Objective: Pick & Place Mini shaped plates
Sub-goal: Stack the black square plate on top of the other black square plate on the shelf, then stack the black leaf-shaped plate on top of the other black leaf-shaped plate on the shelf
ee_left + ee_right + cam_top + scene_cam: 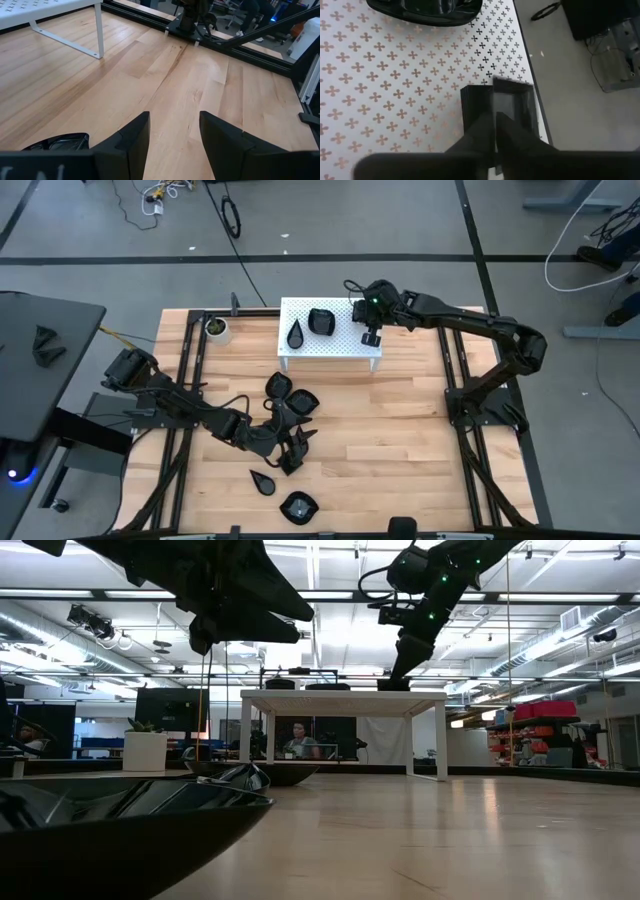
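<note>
Right hand (495,120), clenched on a square mini plate (512,107), sits at the white stand's (330,350) right edge, upper centre of frame. I judge early release risks it tipping off. Left hand (172,137), released, hovers over the worktop (400,440) near loose plates (290,400).

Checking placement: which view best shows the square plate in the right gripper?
The right wrist view: the square plate is between the fingers, pinched over the white perforated shelf. The high view shows only the right gripper there; the low view shows just its edge, and the left wrist view doesn't show it.
</note>
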Robot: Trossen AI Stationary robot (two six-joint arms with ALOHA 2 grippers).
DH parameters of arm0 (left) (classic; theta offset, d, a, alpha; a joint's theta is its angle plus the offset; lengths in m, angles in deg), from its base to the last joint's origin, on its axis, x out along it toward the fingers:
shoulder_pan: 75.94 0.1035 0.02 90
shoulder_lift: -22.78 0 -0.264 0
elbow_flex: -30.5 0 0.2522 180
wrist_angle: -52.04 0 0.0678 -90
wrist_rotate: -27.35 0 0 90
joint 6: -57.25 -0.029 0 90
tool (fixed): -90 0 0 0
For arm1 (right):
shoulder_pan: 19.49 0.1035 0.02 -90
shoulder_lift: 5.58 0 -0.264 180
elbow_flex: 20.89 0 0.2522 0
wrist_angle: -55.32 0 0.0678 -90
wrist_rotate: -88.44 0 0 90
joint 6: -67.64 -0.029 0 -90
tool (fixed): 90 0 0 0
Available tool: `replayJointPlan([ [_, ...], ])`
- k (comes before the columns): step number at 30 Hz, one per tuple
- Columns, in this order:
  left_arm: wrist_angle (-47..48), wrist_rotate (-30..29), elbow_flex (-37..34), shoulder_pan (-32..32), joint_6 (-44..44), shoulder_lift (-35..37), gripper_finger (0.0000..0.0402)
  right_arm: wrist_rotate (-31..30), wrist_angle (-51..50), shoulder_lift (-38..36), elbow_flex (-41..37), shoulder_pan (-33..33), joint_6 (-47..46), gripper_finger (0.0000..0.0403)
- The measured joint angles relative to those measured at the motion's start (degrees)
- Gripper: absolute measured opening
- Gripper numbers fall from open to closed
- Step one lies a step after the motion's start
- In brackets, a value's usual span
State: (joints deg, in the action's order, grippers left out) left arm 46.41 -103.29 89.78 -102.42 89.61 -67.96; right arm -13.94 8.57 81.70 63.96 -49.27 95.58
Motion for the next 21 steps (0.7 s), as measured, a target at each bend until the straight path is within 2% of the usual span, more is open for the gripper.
replayJointPlan([
  [8,0.0,0.0,0.0,0.0,0.0,0.0,0.0178,-0.1,-0.6,-0.7,0.0,0.6,-2.1,0.0162],
  [11,0.0,0.0,0.0,0.0,0.0,0.0,0.0178,1.0,-0.4,-2.9,0.0,2.6,-4.6,0.0195],
  [14,0.0,0.0,0.0,0.0,0.0,0.0,0.0178,6.3,0.3,-5.7,0.0,5.7,-9.3,0.0211],
  [17,1.7,0.0,0.0,-0.2,0.6,0.3,0.0178,12.9,2.4,-7.7,-0.3,11.5,-14.7,0.0214],
  [21,9.7,0.0,0.0,-2.0,6.7,3.0,0.0178,13.4,7.9,-7.8,-4.5,22.9,-19.1,0.0206],
])
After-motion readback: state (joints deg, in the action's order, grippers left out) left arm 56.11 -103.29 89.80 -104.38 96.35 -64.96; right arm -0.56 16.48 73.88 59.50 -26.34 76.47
